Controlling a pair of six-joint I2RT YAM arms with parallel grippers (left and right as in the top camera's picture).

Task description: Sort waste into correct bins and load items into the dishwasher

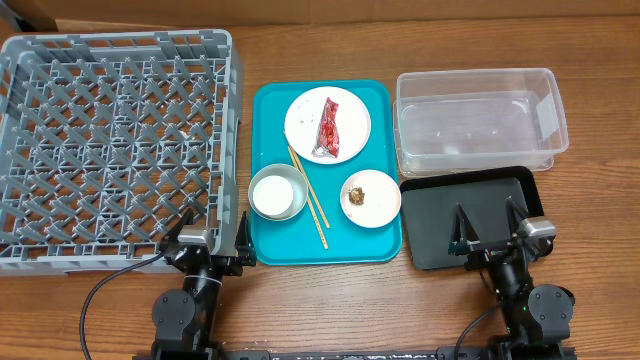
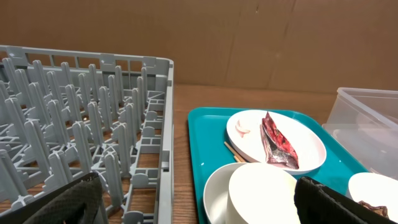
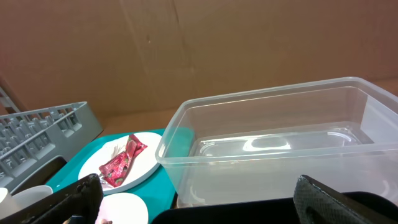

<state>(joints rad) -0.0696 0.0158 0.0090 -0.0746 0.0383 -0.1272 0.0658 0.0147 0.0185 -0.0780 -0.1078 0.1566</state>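
A shiny red wrapper (image 1: 327, 128) lies on the large white plate (image 1: 350, 115), with a small white crumpled bit (image 2: 242, 127) beside it. A brown food lump (image 1: 358, 195) sits on the small plate (image 1: 383, 205). The white bowl (image 1: 277, 192) and wooden chopsticks (image 1: 308, 195) lie beside them. The grey dish rack (image 1: 120, 40) stands at the left. The clear tub (image 1: 475, 80) and black tray (image 1: 440, 215) are at the right. My left gripper (image 1: 213, 235) is open and empty at the rack's near right corner. My right gripper (image 1: 490, 225) is open and empty over the black tray's near edge.
The dishes all rest on a teal tray (image 1: 345, 235) between the rack and the bins. A cardboard wall stands behind the wooden table (image 1: 420, 300). The rack and the clear tub hold nothing.
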